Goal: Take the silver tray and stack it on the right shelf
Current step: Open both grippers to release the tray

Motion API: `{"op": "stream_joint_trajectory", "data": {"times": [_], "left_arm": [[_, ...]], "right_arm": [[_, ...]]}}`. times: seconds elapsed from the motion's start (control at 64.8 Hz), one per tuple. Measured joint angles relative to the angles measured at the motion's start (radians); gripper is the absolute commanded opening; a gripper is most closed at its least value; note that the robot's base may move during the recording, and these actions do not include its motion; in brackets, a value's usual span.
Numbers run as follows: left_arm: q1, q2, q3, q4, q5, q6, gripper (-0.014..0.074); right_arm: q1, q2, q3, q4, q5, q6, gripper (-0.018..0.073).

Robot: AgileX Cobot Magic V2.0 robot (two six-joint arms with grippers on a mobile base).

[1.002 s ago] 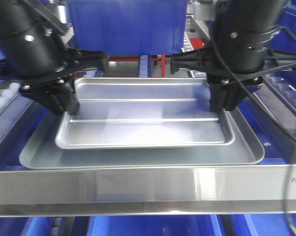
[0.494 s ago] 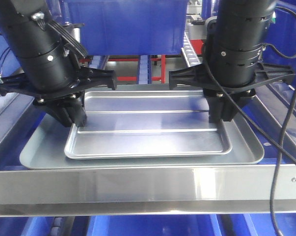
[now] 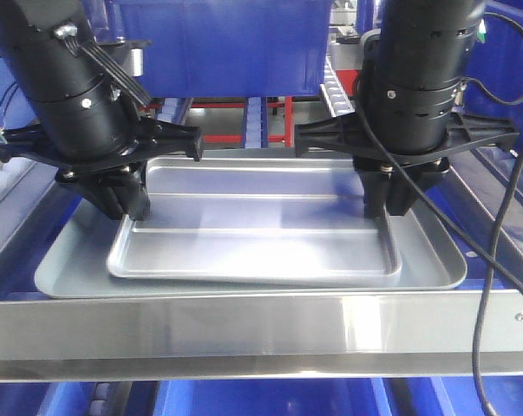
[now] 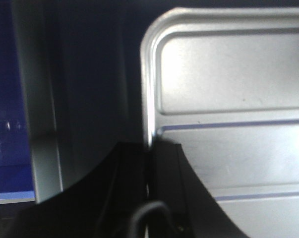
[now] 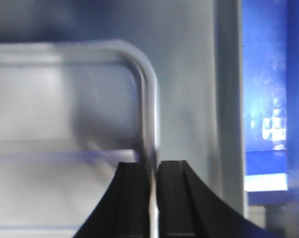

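The silver tray (image 3: 261, 238), shiny with two raised ridges, sits inside the larger dull grey tray (image 3: 66, 264) on the right shelf, behind its brushed-steel front bar (image 3: 261, 334). My left gripper (image 3: 133, 211) is shut on the silver tray's left rim; in the left wrist view the gripper (image 4: 150, 148) pinches the rim of the tray (image 4: 228, 99). My right gripper (image 3: 388, 211) is shut on the right rim; in the right wrist view the gripper (image 5: 153, 171) clamps the rim of the tray (image 5: 65, 114). The tray's near edge rests low on the grey tray.
A blue bin (image 3: 222, 43) stands just behind the trays. Blue bins and white rollers (image 3: 5, 169) flank the shelf on both sides. A black cable (image 3: 491, 260) hangs down from my right arm over the front bar.
Both grippers have moved the silver tray a little back and lowered it; its front edge now lies flatter on the grey tray. Both grips stay shut on the rims.
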Motion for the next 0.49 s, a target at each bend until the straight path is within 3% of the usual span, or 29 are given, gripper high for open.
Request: {"op": "stream_joint_trajectory", "data": {"times": [0.077,0.17,0.324,0.494], "left_arm": [[0.004,0.002,0.000,-0.004,0.021,0.000,-0.0074],[0.018,0.002,0.000,-0.008,0.034,0.007,0.0063],[0.045,0.002,0.000,-0.025,0.052,0.022,0.0307],[0.059,0.002,0.000,-0.041,0.056,0.023,0.0340]], "right_arm": [[0.002,0.000,-0.007,0.001,-0.027,0.000,0.0527],[0.006,0.000,-0.009,0.002,-0.038,0.000,0.0619],[0.006,0.000,-0.009,0.002,-0.032,0.000,0.0612],[0.006,0.000,-0.009,0.002,-0.013,0.000,0.0612]]}}
